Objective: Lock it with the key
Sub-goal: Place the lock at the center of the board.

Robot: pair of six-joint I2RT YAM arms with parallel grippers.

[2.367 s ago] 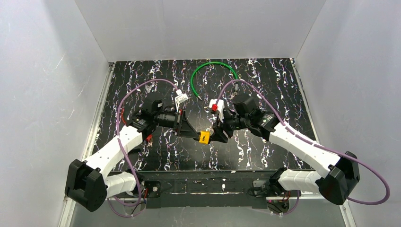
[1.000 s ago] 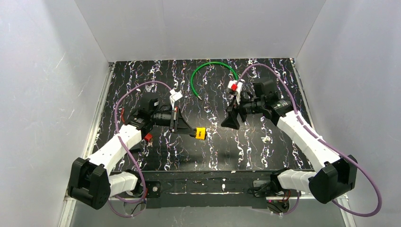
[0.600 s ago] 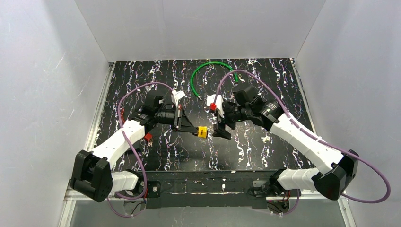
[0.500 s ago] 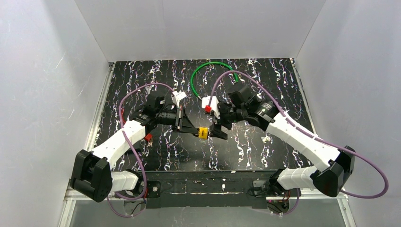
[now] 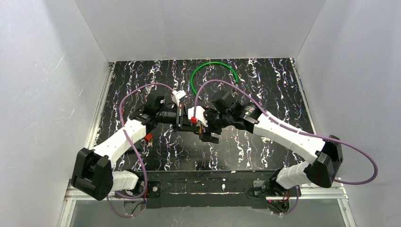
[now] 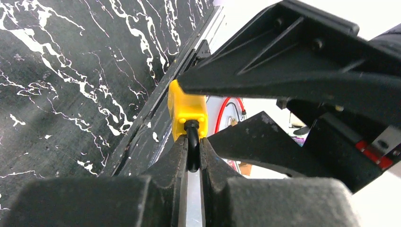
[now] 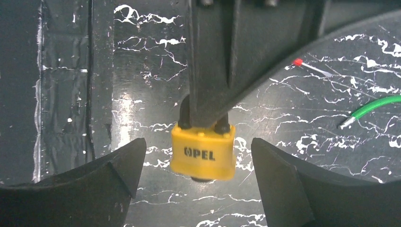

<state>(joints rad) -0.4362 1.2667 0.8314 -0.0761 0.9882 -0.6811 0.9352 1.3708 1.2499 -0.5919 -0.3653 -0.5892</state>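
The lock (image 7: 203,153) is a yellow padlock with black "OPEL" lettering on its face. My left gripper (image 6: 191,151) is shut on its dark shackle (image 6: 192,142) and holds it above the table, body pointing away. It reaches in from the top of the right wrist view (image 7: 213,71). My right gripper (image 7: 197,151) is open, with one finger on each side of the yellow body and not touching it. In the top view both grippers meet mid-table, left (image 5: 190,127) and right (image 5: 208,135), and the right wrist hides the lock. The key shows in no view.
A green cable (image 5: 213,66) loops at the back of the black marbled table (image 5: 142,75); its end shows in the right wrist view (image 7: 373,109). A thin red-tipped piece (image 7: 298,62) lies near it. A small red item (image 5: 149,137) lies beside the left arm.
My right arm has moved a short way left to the lock, and its open fingers now flank the yellow body. My left gripper has kept hold of the shackle and barely moved.
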